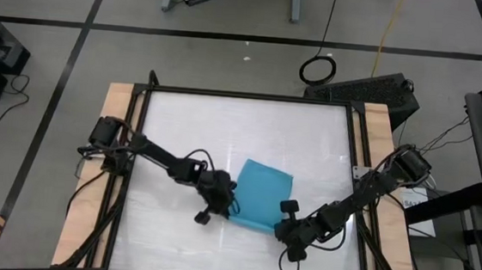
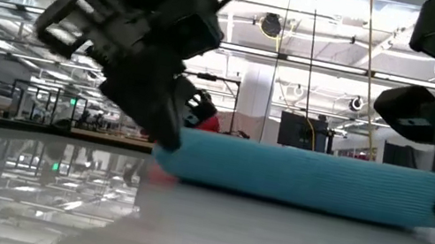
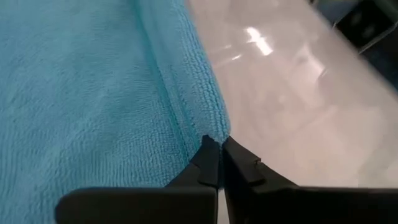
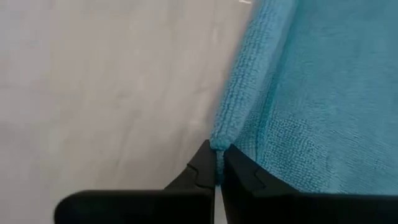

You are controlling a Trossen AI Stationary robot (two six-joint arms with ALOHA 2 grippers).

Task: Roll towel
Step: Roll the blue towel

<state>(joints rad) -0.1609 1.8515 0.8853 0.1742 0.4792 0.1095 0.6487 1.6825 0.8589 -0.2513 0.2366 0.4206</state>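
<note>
Towel [image 1: 262, 194] is seen from above lying flat near the middle of the white table [image 1: 242, 126], slightly toward the near edge. The left gripper [image 1: 229, 205] is set at its near-left corner, the right gripper [image 1: 278, 227] at its near-right corner. At table height, the turquoise cloth [image 2: 306, 179] is spanned between both dark grippers. In the left wrist view, 2 fingers [image 3: 208, 163] are pinched on the towel's hemmed corner. In the right wrist view, the fingers [image 4: 205, 163] are likewise clenched on a corner.
</note>
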